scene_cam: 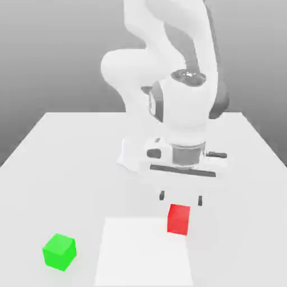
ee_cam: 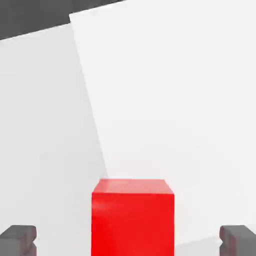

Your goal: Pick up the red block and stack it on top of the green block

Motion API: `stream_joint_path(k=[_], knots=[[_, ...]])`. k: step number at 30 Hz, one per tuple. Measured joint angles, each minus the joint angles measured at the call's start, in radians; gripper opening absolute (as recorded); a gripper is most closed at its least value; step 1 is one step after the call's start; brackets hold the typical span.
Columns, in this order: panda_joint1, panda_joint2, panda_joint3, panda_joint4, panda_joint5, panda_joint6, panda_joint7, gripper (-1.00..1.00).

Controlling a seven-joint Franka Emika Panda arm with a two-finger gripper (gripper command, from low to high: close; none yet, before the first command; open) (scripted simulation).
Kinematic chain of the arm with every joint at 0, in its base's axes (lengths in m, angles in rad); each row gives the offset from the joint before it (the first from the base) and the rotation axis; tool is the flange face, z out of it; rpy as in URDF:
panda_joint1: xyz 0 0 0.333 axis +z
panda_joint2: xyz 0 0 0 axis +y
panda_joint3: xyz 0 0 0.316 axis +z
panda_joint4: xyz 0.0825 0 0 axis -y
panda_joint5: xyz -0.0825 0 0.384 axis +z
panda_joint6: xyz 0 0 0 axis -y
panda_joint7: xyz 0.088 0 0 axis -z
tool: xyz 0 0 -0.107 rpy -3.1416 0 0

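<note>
We count two blocks in all: one red block (scene_cam: 179,219), at the lower right of centre in the exterior view, and one green block (scene_cam: 59,252), at the lower left. We see one table (scene_cam: 67,168) bearing them, one brighter white square patch (scene_cam: 140,255) on it, and one robot arm (scene_cam: 168,84) with one gripper (scene_cam: 181,196), which has two fingers (ee_cam: 18,239).

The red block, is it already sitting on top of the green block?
No, the red block rests on the table, well off to the exterior view's right of the green block, with nothing stacked on either.
</note>
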Motion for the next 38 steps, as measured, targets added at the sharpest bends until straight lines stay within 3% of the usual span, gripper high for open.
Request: stream_joint_path(k=[3,4,11,18,30,35,36,38], knots=[[0.070,0.111,-0.091,0.015,-0.091,0.093,0.068,0.00],[0.092,0.135,-0.114,0.018,-0.096,0.113,0.071,-1.00],[0.095,0.135,-0.117,0.018,-0.100,0.115,0.075,-1.00],[0.092,-0.096,-0.066,-0.016,0.067,-0.080,-0.045,-1.00],[-0.343,0.015,-0.290,0.320,0.078,-0.308,-0.506,-1.00],[-0.368,0.175,-0.277,0.354,0.107,-0.182,-0.563,-1.00],[-0.370,0.194,-0.275,0.355,0.110,-0.164,-0.566,1.00],[-0.370,0.194,-0.275,0.355,0.110,-0.164,-0.566,1.00]])
